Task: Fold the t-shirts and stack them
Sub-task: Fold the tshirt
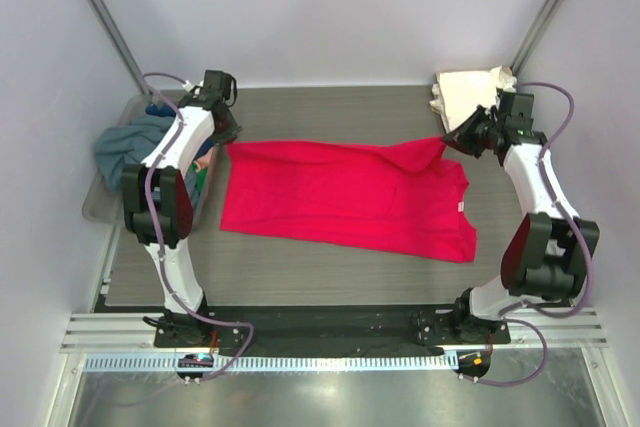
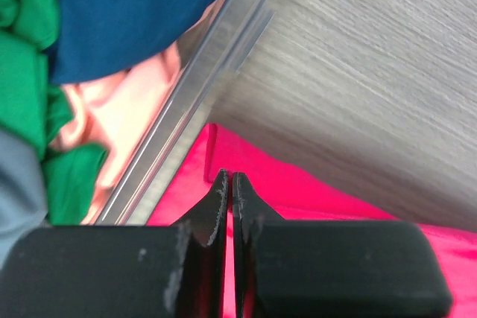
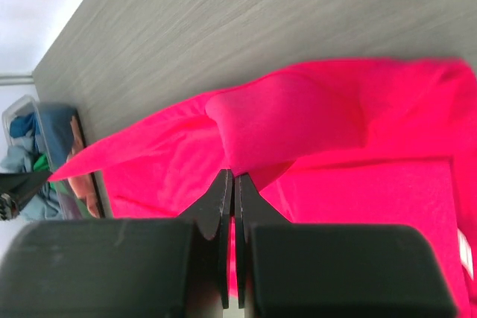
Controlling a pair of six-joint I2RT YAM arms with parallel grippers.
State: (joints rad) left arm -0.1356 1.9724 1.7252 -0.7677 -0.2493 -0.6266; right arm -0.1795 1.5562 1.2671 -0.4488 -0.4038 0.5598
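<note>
A bright red t-shirt (image 1: 340,197) (image 3: 335,124) lies spread across the middle of the table, its far edge pulled straight between my two grippers. At its far left corner (image 2: 298,191), beside the bin, my left gripper (image 1: 226,137) (image 2: 229,176) is shut on the cloth. At the far right corner my right gripper (image 1: 452,140) (image 3: 232,175) is shut on a bunched fold of red cloth, lifted a little off the table. A cream-white folded t-shirt (image 1: 468,90) rests at the back right corner.
A clear plastic bin (image 1: 100,209) (image 2: 186,102) stands on the table's left end, holding grey (image 1: 125,142), blue (image 2: 127,13), green (image 2: 22,72) and pink (image 2: 127,109) shirts. Grey wood-grain table (image 1: 330,112) shows behind the red shirt. White walls close in on three sides.
</note>
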